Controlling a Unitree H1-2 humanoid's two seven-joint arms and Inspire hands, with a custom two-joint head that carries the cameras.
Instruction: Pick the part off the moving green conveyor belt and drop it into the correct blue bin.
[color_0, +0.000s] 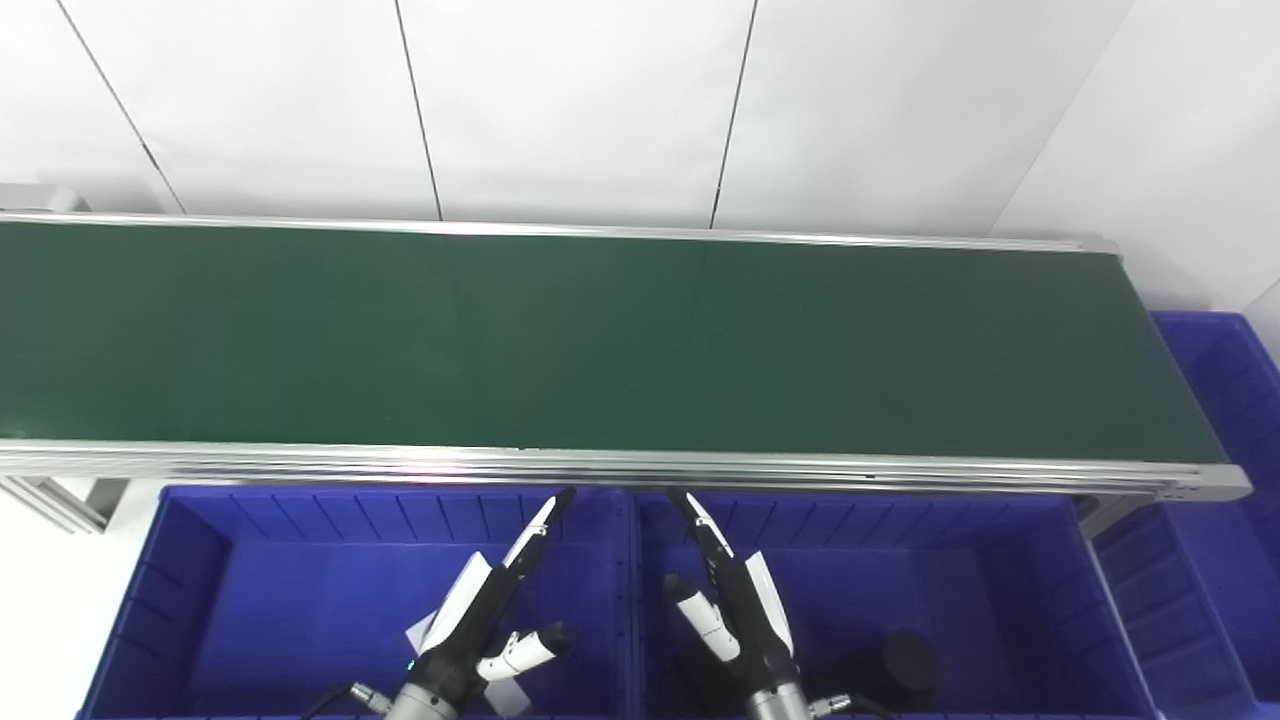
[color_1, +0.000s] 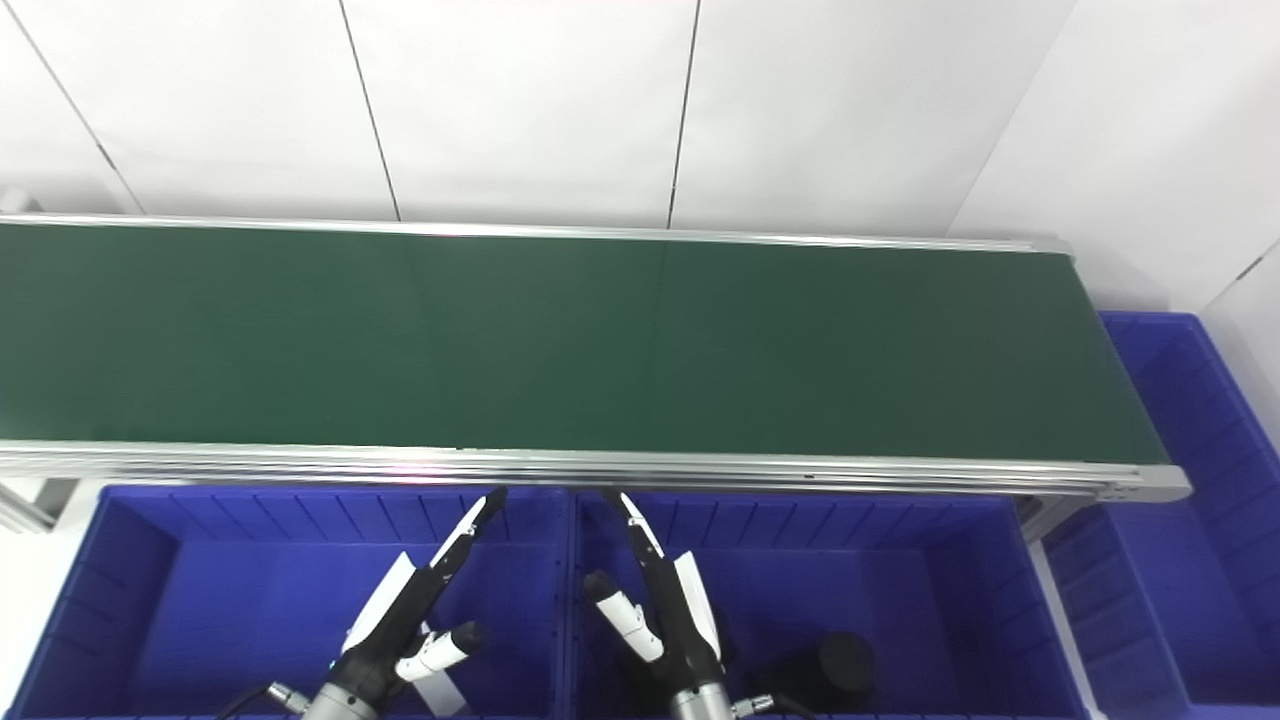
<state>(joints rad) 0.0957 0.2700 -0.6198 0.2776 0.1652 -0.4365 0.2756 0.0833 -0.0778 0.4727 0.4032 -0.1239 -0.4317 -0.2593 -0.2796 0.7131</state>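
Note:
The green conveyor belt (color_0: 600, 340) runs across the view with nothing on it. My left hand (color_0: 490, 610) hovers open over the left blue bin (color_0: 200, 560), fingers stretched toward the belt's near rail. My right hand (color_0: 730, 600) is open too, held over the right blue bin (color_0: 1000, 570). A black cylindrical part (color_0: 895, 668) lies in the right bin, just right of my right wrist. A white flat piece (color_0: 505, 695) shows in the left bin under my left hand, mostly hidden.
A third blue bin (color_0: 1230, 480) stands at the belt's right end. The aluminium rail (color_0: 600, 465) edges the belt's near side, with a frame leg (color_0: 50, 500) at the left. White wall panels rise behind the belt.

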